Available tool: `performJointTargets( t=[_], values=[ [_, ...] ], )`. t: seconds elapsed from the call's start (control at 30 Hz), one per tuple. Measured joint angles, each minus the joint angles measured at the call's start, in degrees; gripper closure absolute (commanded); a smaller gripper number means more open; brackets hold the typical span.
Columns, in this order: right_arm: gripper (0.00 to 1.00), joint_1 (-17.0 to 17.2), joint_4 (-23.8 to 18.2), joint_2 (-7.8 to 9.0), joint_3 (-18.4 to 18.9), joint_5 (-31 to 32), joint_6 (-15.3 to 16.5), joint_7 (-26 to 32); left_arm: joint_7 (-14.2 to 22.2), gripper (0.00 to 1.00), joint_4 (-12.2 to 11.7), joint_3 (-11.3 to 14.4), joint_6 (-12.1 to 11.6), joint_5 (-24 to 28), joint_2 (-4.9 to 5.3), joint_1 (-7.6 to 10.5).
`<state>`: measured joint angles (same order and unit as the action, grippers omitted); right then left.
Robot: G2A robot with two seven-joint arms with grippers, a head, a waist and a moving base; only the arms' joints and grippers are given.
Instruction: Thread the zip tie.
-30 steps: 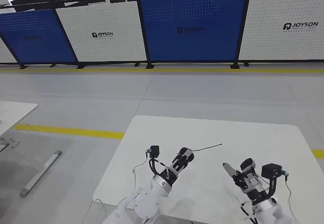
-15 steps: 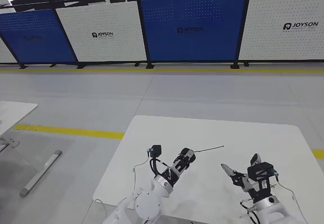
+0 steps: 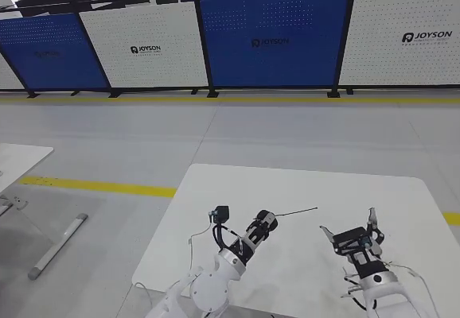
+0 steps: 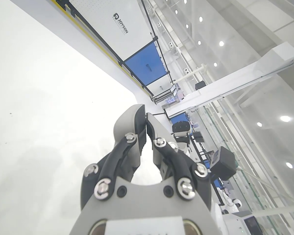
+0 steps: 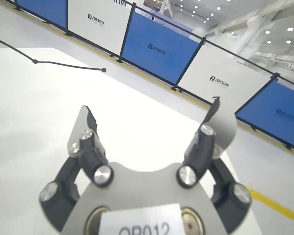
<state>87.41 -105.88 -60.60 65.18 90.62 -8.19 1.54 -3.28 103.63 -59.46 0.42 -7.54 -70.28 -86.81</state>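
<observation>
While left gripper point(image 3: 268, 215) holds zip tie point(image 5: 34, 61), right gripper point(image 3: 348, 224) has rotated.

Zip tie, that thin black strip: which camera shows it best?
The right wrist view: the zip tie stretches over the white table, large, with its bend and tip clear. The top view shows a faint dark line sticking out of the left gripper. The left wrist view gives mainly the shut fingertips pinching it.

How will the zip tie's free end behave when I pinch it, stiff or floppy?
Probably springy, not limp: the zip tie juts from the left gripper without sagging. Thin and kinked, it may flex away from the open right gripper.
</observation>
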Motion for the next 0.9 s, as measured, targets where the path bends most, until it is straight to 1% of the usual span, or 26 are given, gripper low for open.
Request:
performJointTargets(
  t=[0.07, 0.1, 0.47, 0.57, 0.6, 0.7, 0.83, 0.9],
  values=[
    [0.00, -2.3, 2.1, 1.73, -2.0, -0.7, -2.2, -2.8, 0.0, 1.00, 0.0, 0.0, 0.0, 0.0, 0.00, 0.00],
    [0.00, -2.7, 2.6, 2.13, -2.6, -0.7, -3.0, -3.4, 0.0, 1.00, 0.0, 0.0, 0.0, 0.0, 0.00, 0.00],
    [0.00, -2.8, 2.7, 2.18, -2.5, -0.7, -2.8, -3.5, 0.0, 1.00, 0.0, 0.0, 0.0, 0.0, 0.00, 0.00],
    [0.00, -3.8, 3.5, 2.87, -2.5, -0.7, -2.9, -4.7, 0.0, 1.00, 0.0, 0.0, 0.0, 0.0, 0.00, 0.00],
    [0.00, -4.3, 3.7, 3.29, -2.8, -0.7, -3.4, -5.1, 0.0, 1.00, 0.0, 0.0, 0.0, 0.0, 0.00, 0.00],
    [0.00, -6.1, 4.6, 5.32, -4.5, -0.7, -5.0, -6.0, 0.0, 1.00, 0.0, 0.0, 0.0, 0.0, 0.00, 0.00],
    [0.00, -8.8, 5.2, 8.94, -8.6, -0.7, -8.0, -6.7, 0.0, 1.00, 0.0, 0.0, 0.0, 0.0, 0.00, 0.00],
    [0.00, -9.0, 5.1, 9.34, -9.2, -0.7, -8.6, -6.7, 0.0, 1.00, 0.0, 0.0, 0.0, 0.0, 0.00, 0.00]
  ],
)
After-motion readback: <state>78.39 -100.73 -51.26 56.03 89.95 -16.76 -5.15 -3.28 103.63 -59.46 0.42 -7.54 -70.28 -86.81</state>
